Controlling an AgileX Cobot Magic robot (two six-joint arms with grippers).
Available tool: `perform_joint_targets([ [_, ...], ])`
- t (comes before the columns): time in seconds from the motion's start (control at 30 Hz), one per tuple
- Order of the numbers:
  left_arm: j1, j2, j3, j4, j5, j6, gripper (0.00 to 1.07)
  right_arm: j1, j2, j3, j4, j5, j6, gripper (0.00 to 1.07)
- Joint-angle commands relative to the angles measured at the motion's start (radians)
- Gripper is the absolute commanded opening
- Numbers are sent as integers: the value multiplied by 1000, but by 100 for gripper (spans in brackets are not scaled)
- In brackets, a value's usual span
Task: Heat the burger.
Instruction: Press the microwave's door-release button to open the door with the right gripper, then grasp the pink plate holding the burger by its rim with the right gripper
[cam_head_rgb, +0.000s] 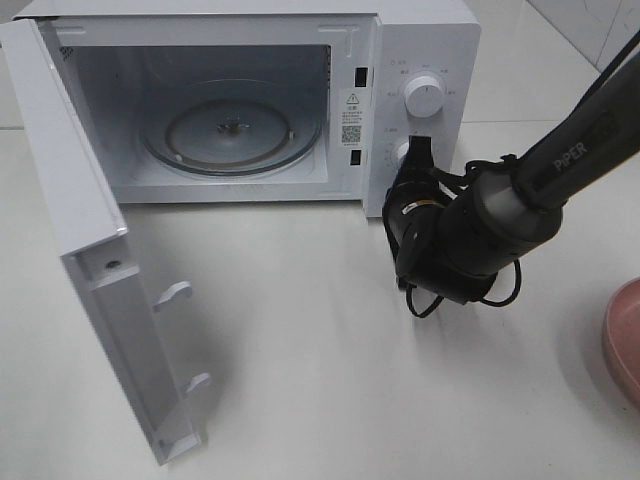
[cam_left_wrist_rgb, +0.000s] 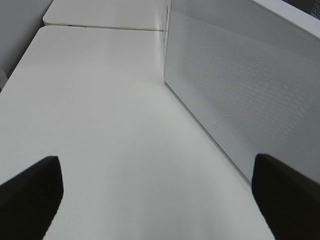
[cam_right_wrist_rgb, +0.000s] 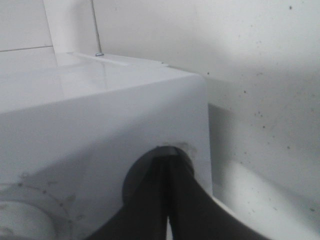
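Observation:
The burger is out of view in every frame. The white microwave (cam_head_rgb: 420, 40) stands at the back with its door (cam_head_rgb: 70, 230) swung wide open to the left. Its glass turntable (cam_head_rgb: 232, 128) is bare. My right gripper (cam_head_rgb: 413, 160) is at the microwave's control panel, with its tips against the lower knob (cam_head_rgb: 401, 153). In the right wrist view the two fingers (cam_right_wrist_rgb: 167, 165) meet tip to tip on a round knob (cam_right_wrist_rgb: 145, 175). My left gripper (cam_left_wrist_rgb: 155, 200) is open and empty over bare table beside the door's outer face (cam_left_wrist_rgb: 240, 90). It is not in the exterior view.
The rim of a round pink plate (cam_head_rgb: 622, 340) shows at the right edge of the table. The upper knob (cam_head_rgb: 422, 96) sits above my right gripper. The open door juts toward the front left. White tabletop (cam_head_rgb: 320, 380) lies in front of the microwave.

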Motion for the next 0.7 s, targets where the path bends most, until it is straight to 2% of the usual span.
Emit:
perform_joint_targets([
  [0.03, 2, -21, 3, 0, -7, 1, 98, -20, -55, 8, -90, -62, 14, 0],
  [0.5, 2, -21, 3, 0, -7, 1, 98, -20, -131, 96, -161, 105, 11, 0],
  [0.7, 2, -21, 3, 0, -7, 1, 98, -20, -187, 143, -162, 181, -63, 0],
])
